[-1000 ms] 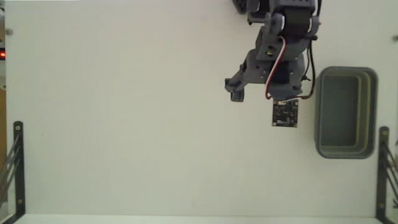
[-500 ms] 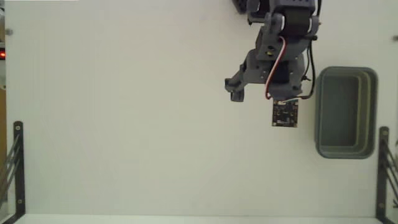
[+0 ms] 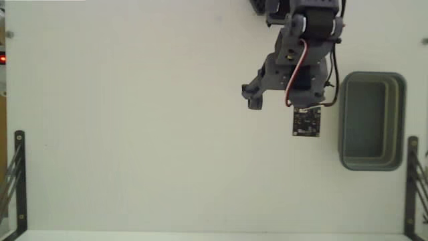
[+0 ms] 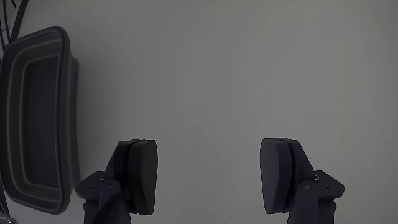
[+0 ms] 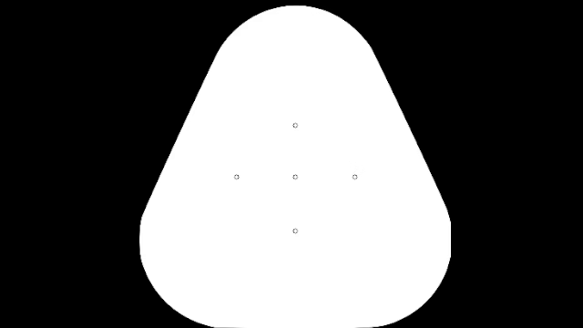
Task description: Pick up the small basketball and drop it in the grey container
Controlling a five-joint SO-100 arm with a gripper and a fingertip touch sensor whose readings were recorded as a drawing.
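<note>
The small basketball shows in neither view. The grey container (image 3: 343, 120) lies at the right of the white table in the fixed view, and only its own grey floor shows inside. My gripper (image 3: 286, 99) hangs just left of it, pointing down at the table, under the dark arm that comes in from the top edge. In the wrist view the gripper (image 4: 214, 177) is open, its two dark fingers (image 4: 138, 174) set wide apart over bare table with nothing between them. The container (image 4: 62, 124) fills that view's left edge.
Black metal brackets stand at the lower left (image 3: 19, 181) and lower right (image 3: 411, 181) corners of the table. A small camera board (image 3: 306, 122) with red and white wires hangs off the arm. A red light (image 3: 2, 59) glows at the left edge.
</note>
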